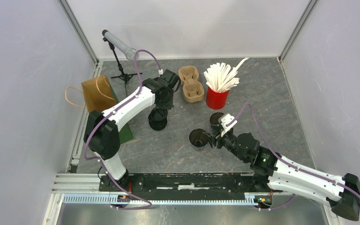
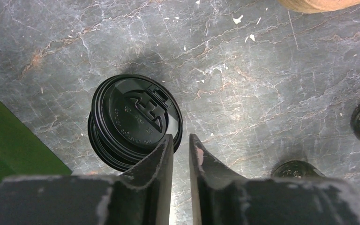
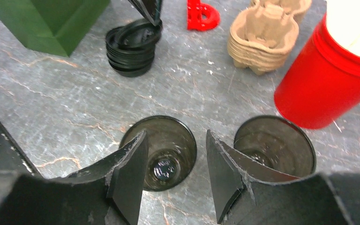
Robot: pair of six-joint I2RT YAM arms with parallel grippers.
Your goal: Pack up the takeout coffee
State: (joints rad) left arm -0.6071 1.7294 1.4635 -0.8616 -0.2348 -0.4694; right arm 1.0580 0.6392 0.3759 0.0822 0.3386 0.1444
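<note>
A stack of black lids [image 1: 158, 119] [image 2: 133, 119] [image 3: 132, 47] lies left of centre. My left gripper [image 1: 162, 107] [image 2: 181, 136] hangs above its far right rim, open by a narrow gap with only the floor showing between the fingers. Two empty dark cups stand upright: one [image 1: 198, 138] [image 3: 171, 140] under my right gripper [image 1: 212, 140] [image 3: 176, 133], the other [image 1: 216, 118] [image 3: 274, 140] just beside it. The right gripper is open; one finger overlaps the first cup's rim, the other stands outside it, gripping nothing. Stacked cardboard carriers [image 1: 191, 83] [image 3: 262, 35] sit at the back.
A red cup [image 1: 217, 97] [image 3: 323, 89] full of white stirrers stands behind the cups. A brown paper bag [image 1: 98, 93] with green sides is at the left. A tripod [image 1: 122, 65] stands at the back left. A small red piece [image 3: 201, 14] lies near the carriers.
</note>
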